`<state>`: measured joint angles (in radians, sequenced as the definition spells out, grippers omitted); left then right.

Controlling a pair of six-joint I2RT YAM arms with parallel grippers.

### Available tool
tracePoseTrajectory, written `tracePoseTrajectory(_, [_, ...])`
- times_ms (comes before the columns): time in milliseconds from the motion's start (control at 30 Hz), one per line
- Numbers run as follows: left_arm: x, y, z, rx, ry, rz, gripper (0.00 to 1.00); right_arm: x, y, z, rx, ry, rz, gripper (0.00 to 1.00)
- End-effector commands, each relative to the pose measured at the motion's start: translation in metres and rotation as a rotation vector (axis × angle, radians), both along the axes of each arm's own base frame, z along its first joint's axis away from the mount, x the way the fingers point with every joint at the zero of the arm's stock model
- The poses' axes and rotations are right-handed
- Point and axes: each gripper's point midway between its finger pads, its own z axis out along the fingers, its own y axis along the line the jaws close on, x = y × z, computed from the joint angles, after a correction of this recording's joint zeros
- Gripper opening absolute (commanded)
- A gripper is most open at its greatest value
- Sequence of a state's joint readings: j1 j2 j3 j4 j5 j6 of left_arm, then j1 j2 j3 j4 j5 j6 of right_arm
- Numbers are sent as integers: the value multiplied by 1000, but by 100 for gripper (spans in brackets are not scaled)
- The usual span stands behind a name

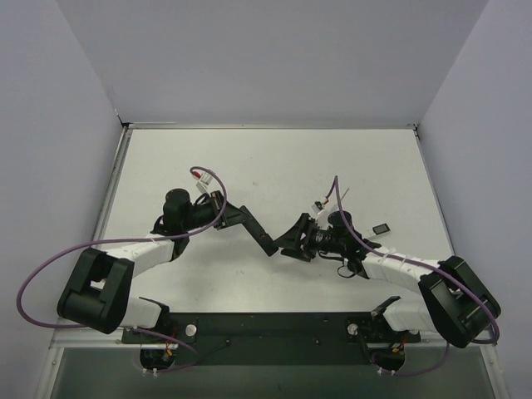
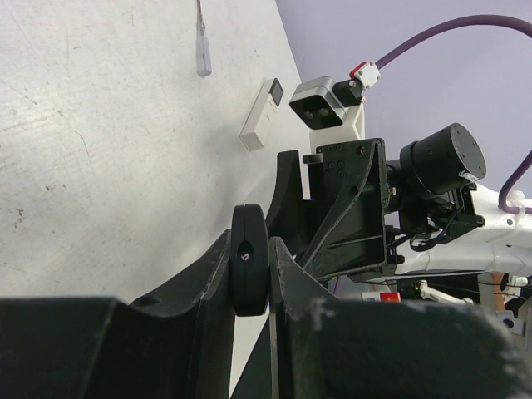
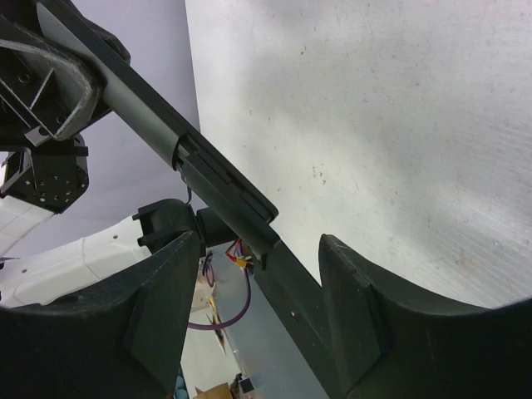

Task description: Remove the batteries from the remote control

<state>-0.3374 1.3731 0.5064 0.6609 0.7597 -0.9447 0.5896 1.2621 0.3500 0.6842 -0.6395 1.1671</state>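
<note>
The remote control [image 1: 263,237] is a long slim black bar held above the table between the two arms. My left gripper [image 1: 239,216] is shut on one end of it; in the left wrist view the remote [image 2: 249,274] is seen end-on, squeezed between the jaws of the left gripper [image 2: 251,249]. My right gripper [image 1: 291,238] is open at the other end. In the right wrist view the remote [image 3: 224,193] runs slantwise through the open gap of the right gripper [image 3: 259,249], and I cannot tell whether either finger touches it. No green or red batteries show in any view.
A small white rectangular block [image 1: 381,228] with a black end lies on the table to the right of the right wrist. In the left wrist view a white-and-black piece [image 2: 262,112] and a thin white strip [image 2: 202,50] lie on the white table [image 1: 274,158] beyond the right arm. Grey walls surround the table.
</note>
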Motion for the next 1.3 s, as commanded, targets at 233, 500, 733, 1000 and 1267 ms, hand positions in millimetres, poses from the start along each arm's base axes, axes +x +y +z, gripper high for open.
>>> tracePoseTrajectory(233, [-1,0,21,-46,-50,-6,0,20,20,24,93,-72,36,52])
tracePoseTrajectory(500, [6,3,11,-9,-11,13,0,14,15,16,101,-76,24,23])
tracePoseTrajectory(733, [14,10,5,28,19,51,0,8,8,5,86,-60,11,15])
tracePoseTrajectory(1000, [19,16,1,43,43,73,0,7,4,2,82,-55,3,12])
tracePoseTrajectory(1267, [19,14,4,14,51,66,0,7,3,3,89,-62,8,15])
